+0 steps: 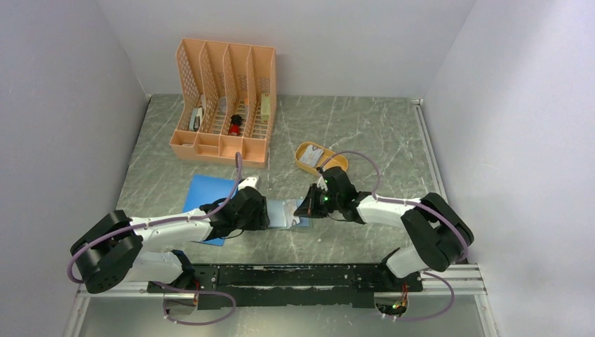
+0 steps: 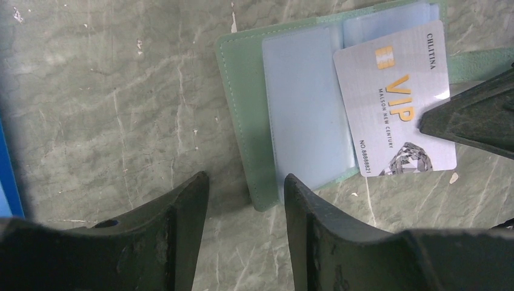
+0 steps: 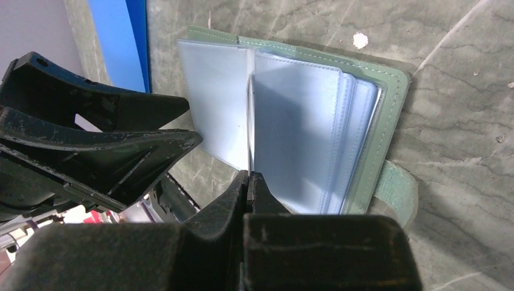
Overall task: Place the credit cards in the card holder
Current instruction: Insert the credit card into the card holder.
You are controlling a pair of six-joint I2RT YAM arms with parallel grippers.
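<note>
The grey-green stone-look table (image 1: 393, 140) holds everything. At the back stands a tall orange plastic file rack (image 1: 224, 91). A flat blue pad (image 1: 207, 191) lies on the left, partly under the left arm.

In the middle, between the two grippers, lies the small sage-green folding card holder (image 2: 240, 109). It is open, and its pale blue see-through pockets face up. Behind it sits a mustard-yellow oval tray (image 1: 299, 160), and something pale, likely another card, lies in it.

The left gripper (image 2: 245, 179) hangs just beside the near left edge of the card holder. Its jaws are partly apart, with bare table and a corner of the card holder between them. The right gripper (image 3: 248, 179) has its jaws squeezed tight together. In the left wrist view its dark tip sits on the right edge of a silver-white credit card with gold VIP letters (image 2: 388, 103), so it looks to be pinching that card. The card leans over the right half of the card holder, but it is not inside a pocket yet.

So the step looks to be sliding this card in. Next, the card's edge must line up with a pocket mouth and go in straight. The left gripper may need to press the card holder down so it does not slide or flip shut.
</note>
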